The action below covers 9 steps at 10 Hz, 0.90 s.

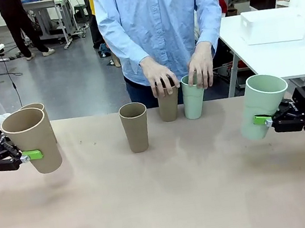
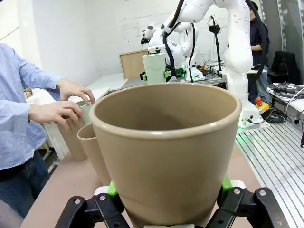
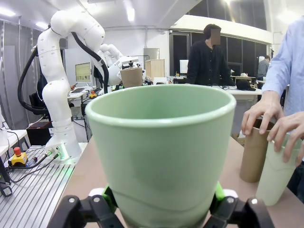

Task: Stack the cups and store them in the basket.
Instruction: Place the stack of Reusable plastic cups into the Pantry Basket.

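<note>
Two black robot grippers with green pads are holding tapered cups above a beige table. At nine o'clock the left gripper is pinching a tan-brown matte handleless cup, fingers on either side of its lower wall. At three o'clock the right gripper is clamping a pale mint green cup the same way. Both cups are tilting slightly, mouths up and clear of the tabletop, apparently so that one can drop into another. The rim of a second tan cup is peeking out just behind the left-hand one. Toward the centre a lone tan cup is standing upright, apart from the rest, seemingly serving as a base for stacking. At twelve o'clock a person in a light blue shirt is resting one hand on another tan cup and the other hand on a second mint cup. These two cups are standing just beside each other at the far edge, probably being steadied or offered. Farther off at two o'clock a white rectangular bin, likely the basket, is sitting on a separate white table, well apart from every cup. No brand, label or lettering is showing legibly on any cup.
</note>
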Tool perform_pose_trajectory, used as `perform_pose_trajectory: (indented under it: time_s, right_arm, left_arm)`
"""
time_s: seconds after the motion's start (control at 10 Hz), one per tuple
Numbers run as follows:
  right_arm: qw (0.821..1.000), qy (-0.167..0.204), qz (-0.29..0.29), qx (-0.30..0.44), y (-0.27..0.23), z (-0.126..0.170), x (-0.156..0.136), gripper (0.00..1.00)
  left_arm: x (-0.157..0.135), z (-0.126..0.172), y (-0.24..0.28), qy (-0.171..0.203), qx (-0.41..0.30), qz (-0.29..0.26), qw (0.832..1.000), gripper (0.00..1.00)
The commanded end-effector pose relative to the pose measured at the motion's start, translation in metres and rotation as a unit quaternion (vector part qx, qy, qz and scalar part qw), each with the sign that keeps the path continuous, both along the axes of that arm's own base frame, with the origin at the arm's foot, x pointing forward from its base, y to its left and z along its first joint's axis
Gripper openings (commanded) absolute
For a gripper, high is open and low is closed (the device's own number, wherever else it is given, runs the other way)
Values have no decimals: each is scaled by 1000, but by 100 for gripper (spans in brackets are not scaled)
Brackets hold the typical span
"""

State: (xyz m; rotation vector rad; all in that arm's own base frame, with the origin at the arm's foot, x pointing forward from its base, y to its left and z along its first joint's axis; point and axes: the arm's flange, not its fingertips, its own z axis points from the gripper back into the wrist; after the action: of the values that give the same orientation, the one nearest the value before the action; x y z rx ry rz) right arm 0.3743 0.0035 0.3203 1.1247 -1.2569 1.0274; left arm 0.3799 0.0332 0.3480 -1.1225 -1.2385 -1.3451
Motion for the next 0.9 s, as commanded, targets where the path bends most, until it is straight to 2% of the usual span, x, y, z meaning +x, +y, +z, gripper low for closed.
perform_pose_trajectory:
  time_s: [0.0, 0.8]
  right_arm:
    - [1000, -3, -2, -2, -1, 2, 0, 85]
    - [1000, -3, -2, -2, -1, 2, 0, 85]
  left_arm:
    - [-3, 4, -2, -4, 1, 2, 1000, 85]
    - [-3, 4, -2, -4, 1, 2, 1000, 85]
